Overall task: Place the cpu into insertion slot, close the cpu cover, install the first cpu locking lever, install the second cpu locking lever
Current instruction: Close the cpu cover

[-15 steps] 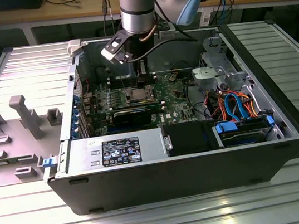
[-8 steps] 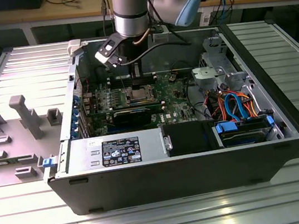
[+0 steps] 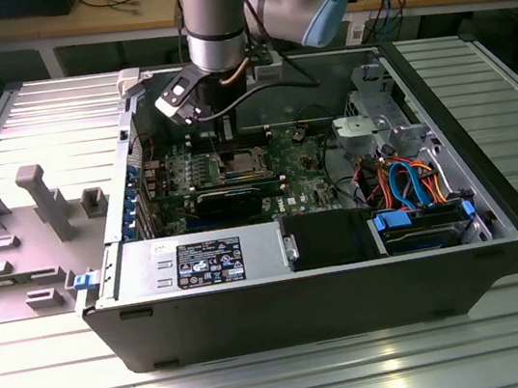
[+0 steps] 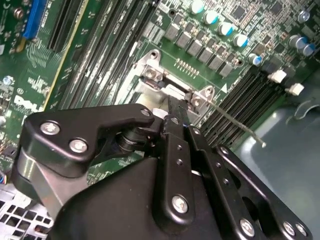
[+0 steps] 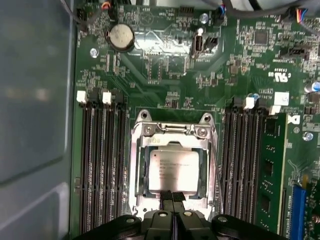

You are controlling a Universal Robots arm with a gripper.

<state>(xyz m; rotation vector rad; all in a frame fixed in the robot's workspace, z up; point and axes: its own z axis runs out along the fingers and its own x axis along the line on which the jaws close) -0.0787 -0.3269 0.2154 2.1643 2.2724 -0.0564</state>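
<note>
One arm (image 3: pixel 213 15) reaches down into the one open case (image 3: pixel 306 314), over the green board (image 5: pixel 165 75). In the first wrist view there's a single cpu (image 5: pixel 175 170) lying flat in the slot (image 5: pixel 133 150), metal top up. It's square, so it has no long axis, and its edges run parallel to the socket's sides. One cover (image 5: pixel 175 136) frames it, with the chip showing through the window. Two screws sit at the cover's hinge edge. There are two banks of memory slots (image 5: pixel 100 165), one on either side. The gripper (image 5: pixel 173 194) has its two fingers pressed together with nothing between them, tips at the cover's near edge. In the second wrist view one thin wire lever (image 4: pixel 235 122) slants out from a socket corner across the memory slots
</note>
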